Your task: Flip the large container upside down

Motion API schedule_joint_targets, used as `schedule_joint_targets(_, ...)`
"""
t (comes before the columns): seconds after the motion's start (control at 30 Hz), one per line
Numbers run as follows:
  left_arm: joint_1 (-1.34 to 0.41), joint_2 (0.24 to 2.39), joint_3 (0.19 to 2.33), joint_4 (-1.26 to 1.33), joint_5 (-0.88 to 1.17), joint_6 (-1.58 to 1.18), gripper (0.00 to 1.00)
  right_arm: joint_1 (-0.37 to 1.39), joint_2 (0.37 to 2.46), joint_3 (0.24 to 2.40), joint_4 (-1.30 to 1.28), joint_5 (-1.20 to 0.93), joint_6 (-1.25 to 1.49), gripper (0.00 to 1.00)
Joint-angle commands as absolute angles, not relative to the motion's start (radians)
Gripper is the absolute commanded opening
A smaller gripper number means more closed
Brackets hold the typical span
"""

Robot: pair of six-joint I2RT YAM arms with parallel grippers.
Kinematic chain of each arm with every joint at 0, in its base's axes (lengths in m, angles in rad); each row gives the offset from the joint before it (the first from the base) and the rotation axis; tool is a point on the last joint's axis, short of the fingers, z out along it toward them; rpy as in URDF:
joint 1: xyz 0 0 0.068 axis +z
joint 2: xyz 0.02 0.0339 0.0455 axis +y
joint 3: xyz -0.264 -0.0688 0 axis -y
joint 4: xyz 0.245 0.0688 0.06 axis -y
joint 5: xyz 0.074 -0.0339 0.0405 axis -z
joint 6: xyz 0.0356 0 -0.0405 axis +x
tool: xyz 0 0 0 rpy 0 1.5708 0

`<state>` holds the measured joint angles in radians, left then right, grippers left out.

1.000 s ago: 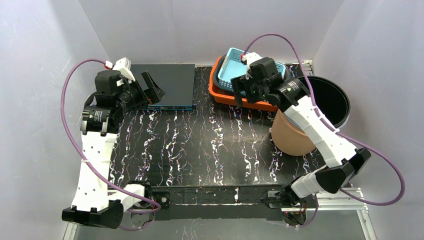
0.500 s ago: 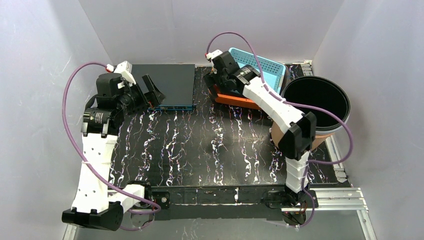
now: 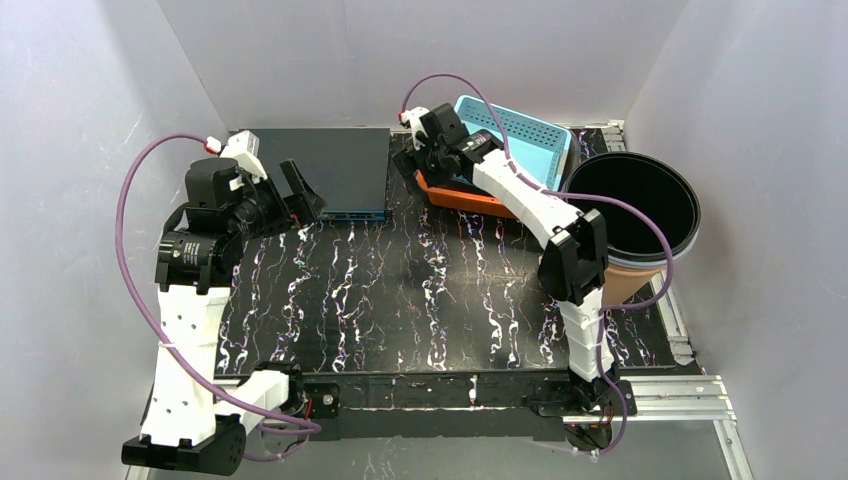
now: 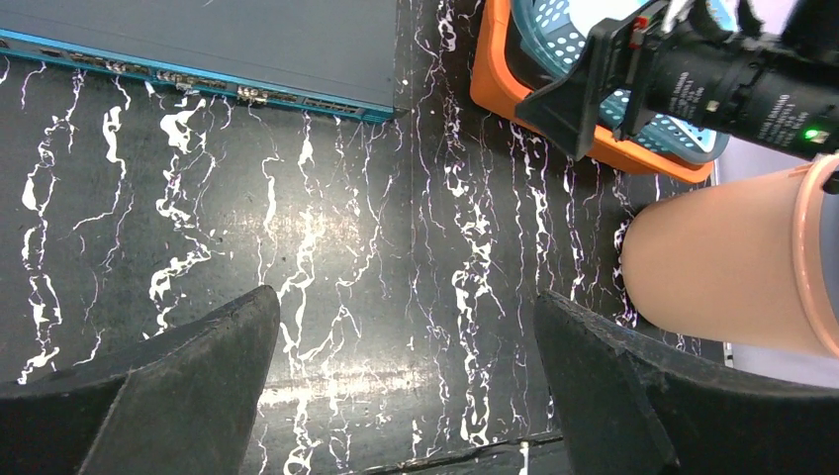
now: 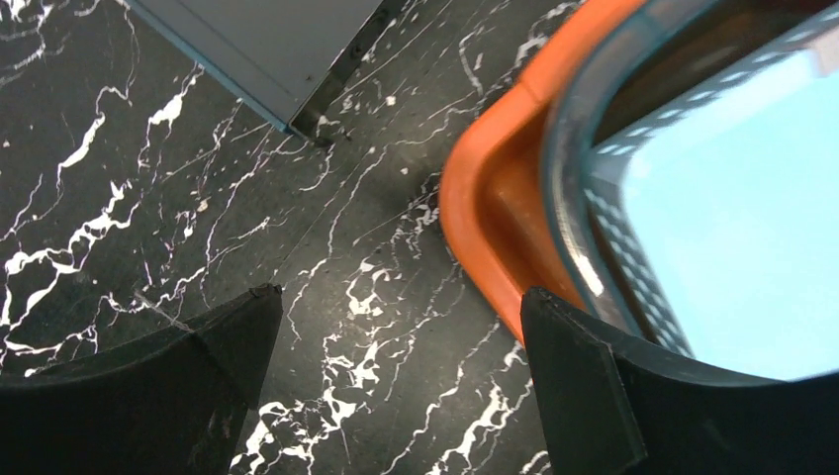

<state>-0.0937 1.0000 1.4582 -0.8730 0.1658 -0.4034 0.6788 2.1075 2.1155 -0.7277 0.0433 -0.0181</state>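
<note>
**A:** Start at the near edge. What's there?

**B:** The black white-veined table [image 3: 400, 300], with both arms rising off it. The left gripper [image 4: 406, 386] hangs over the left part of the table, fingers spread wide and nothing between them.

**A:** And the large container [image 3: 640, 215]?

**B:** It is at the table's right edge, upright with its mouth facing up. It has a tan wall and a black inside. From above, the right arm's dark elbow link [image 3: 575, 255] covers its near-left side. I can't tell whether they touch.

**A:** Is the right gripper [image 5: 396, 386] near it?

**B:** No, it is well apart from it. That arm stretches back and leftward, and the gripper hovers over the gap between the dark flat box [image 3: 335, 170] and the orange basket [image 3: 470, 195]. Its fingers are also wide apart, holding nothing.

**A:** What else is at the far side?

**B:** A light blue perforated basket [image 3: 520, 130] sits nested in the orange one, just left of the container. The flat box lies far left, with a blue front edge carrying a row of ports. A purple cable [image 3: 135, 250] loops off each wrist.
</note>
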Motion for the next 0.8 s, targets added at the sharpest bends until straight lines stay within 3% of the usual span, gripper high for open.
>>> schedule_joint_targets(0.0, -0.091, 0.992, 1.466, -0.897, 0.149, -0.376, 0.98, 0.685, 2.153, 2.080, -0.665, -0.030, -0.010, 0.99)
schedule_joint_targets(0.47, -0.091, 0.994, 1.489, -0.917, 0.146, -0.368, 0.98, 0.668, 2.243, 2.116, -0.676, 0.056, -0.079, 0.99)
schedule_joint_targets(0.6, -0.091, 0.986, 1.502, -0.934, 0.127, -0.353, 0.98, 0.667, 2.235, 2.055, -0.645, 0.010, -0.091, 0.99)
schedule_joint_targets(0.77, -0.091, 0.967, 1.492, -0.943, 0.095, -0.344, 0.98, 0.672, 2.212, 1.944, -0.714, -0.209, -0.066, 0.99)
